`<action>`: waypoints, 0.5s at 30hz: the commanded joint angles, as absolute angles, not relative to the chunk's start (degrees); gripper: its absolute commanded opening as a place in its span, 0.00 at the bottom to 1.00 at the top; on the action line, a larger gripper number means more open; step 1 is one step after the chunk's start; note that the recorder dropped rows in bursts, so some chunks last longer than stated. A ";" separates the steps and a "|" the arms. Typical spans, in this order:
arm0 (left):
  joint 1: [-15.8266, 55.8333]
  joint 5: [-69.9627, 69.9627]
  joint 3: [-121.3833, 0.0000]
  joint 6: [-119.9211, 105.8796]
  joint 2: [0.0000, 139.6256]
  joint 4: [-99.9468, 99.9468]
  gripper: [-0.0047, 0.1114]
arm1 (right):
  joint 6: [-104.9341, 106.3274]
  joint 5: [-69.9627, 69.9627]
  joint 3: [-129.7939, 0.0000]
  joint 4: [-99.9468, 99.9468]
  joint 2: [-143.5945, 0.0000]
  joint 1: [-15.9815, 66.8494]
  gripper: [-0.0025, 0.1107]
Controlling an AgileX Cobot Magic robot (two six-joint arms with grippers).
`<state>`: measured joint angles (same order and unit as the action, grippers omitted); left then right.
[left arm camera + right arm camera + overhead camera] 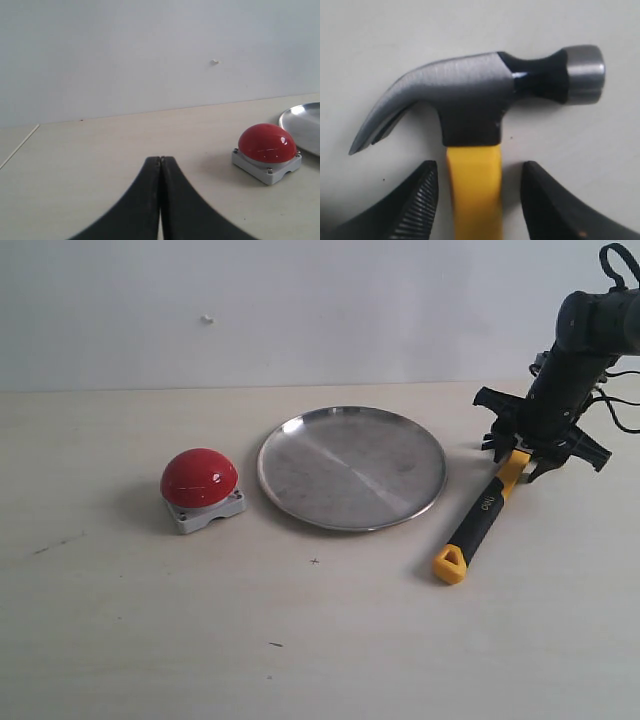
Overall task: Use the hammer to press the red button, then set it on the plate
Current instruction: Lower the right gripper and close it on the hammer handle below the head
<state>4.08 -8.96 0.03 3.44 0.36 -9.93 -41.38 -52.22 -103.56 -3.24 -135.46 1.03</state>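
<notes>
Hammer (480, 520) lies flat on the table (150, 640), right of the plate (350, 468), head toward the far edge. Right gripper (479, 172) has its jaws spread either side of the yellow neck, not touching it. Left gripper (160, 162) has its jaws pressed together, empty, well away from the red button (267, 145).

Glossy red dome on the red button (199, 476), matt grey base. Scuffed, shiny metal across the plate (351, 468). Brushed steel on the hammer (470, 95) head, smooth yellow neck. Pale matt desk (150, 640). Ribbed matt black pads (417, 210) on the right pincer (479, 166).
</notes>
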 commanded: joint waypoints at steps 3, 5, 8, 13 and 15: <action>3.91 -8.74 0.00 3.42 0.00 -9.71 0.05 | -38.62 -50.26 -103.92 -2.71 -135.94 0.73 0.47; 3.91 -8.74 0.00 3.42 0.00 -9.71 0.05 | -37.85 -50.16 -103.92 -2.71 -135.94 0.73 0.47; 3.91 -8.74 0.00 3.42 0.00 -9.71 0.05 | -37.57 -49.88 -103.92 -2.71 -135.94 0.73 0.47; 3.91 -8.74 0.00 3.42 0.00 -9.71 0.05 | -37.57 -49.74 -103.92 -2.71 -135.94 0.73 0.47; 3.91 -8.74 0.00 3.42 0.00 -9.71 0.05 | -37.57 -50.04 -103.92 -2.71 -135.94 0.73 0.47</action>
<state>4.08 -8.96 0.03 3.44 0.36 -9.93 -38.03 -50.31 -103.56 -3.24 -135.59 1.03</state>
